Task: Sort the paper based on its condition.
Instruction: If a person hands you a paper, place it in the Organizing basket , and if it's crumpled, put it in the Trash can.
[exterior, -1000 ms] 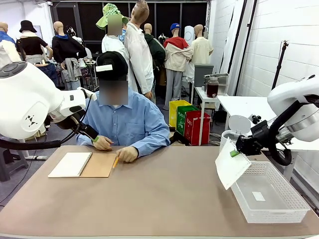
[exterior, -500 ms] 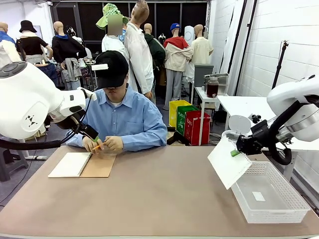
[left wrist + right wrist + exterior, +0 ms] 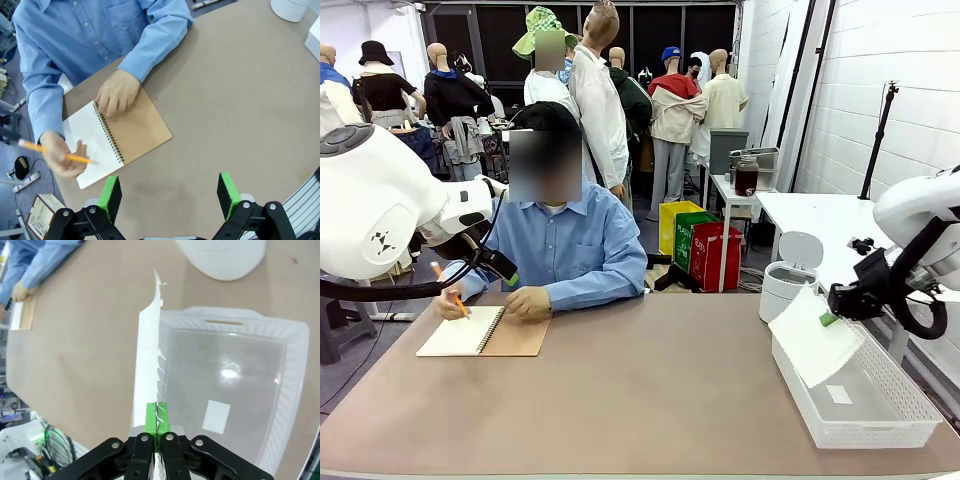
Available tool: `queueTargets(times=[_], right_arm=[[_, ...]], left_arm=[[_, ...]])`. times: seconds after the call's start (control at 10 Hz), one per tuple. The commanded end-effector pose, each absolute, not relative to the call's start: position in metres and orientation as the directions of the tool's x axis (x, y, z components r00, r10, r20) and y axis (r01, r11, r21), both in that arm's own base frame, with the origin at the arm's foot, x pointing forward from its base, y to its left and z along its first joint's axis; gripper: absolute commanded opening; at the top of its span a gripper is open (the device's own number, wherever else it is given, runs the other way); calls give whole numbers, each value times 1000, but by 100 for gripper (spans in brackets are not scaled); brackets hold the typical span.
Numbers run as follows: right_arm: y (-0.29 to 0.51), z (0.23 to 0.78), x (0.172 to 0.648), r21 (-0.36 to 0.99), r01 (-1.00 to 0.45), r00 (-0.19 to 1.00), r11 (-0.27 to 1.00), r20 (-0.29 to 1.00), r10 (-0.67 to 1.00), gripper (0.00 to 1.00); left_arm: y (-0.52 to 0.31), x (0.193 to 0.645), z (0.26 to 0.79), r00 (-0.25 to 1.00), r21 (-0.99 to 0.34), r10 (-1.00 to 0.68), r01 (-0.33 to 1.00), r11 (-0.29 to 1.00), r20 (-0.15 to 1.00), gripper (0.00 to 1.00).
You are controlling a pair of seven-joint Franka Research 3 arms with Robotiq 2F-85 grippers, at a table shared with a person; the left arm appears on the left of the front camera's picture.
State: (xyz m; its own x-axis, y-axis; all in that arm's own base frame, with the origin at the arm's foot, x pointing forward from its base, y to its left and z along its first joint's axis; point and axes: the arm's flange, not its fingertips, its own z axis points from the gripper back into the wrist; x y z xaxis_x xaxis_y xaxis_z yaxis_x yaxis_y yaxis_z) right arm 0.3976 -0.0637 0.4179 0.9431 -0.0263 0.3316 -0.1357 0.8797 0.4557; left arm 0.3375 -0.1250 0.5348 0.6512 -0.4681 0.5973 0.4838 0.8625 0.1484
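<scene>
Front view: right claw (image 3: 832, 318) pinches the paper (image 3: 815, 345) above the basket's far left part; left claw (image 3: 170, 192) gapes over bare table (image 3: 240, 100).

White thin paper (image 3: 817, 343), flat and uncrumpled, ragged torn holes along one edge, held in the air by that edge, tilted, hanging over the left rim of a white plastic basket (image 3: 910, 420)

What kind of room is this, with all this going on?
Probably a robot test lab in a workshop: a person writes in a notebook at a table between white robot arms, and the right gripper holds paper over a basket.
</scene>
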Motion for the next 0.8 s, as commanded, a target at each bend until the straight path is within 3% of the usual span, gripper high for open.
queueTargets(times=[0.0, 0.7], right_arm=[[-67, 405, 396, 453, -92, 956, 887, 289, -48, 0], [-79, 355, 390, 424, -3, 956, 906, 266, -121, 0]], left_arm=[[-125, 337, 534, 654, 147, -469, 485, 862, 593, 100], [-125, 337, 534, 654, 147, -469, 485, 862, 593, 100]])
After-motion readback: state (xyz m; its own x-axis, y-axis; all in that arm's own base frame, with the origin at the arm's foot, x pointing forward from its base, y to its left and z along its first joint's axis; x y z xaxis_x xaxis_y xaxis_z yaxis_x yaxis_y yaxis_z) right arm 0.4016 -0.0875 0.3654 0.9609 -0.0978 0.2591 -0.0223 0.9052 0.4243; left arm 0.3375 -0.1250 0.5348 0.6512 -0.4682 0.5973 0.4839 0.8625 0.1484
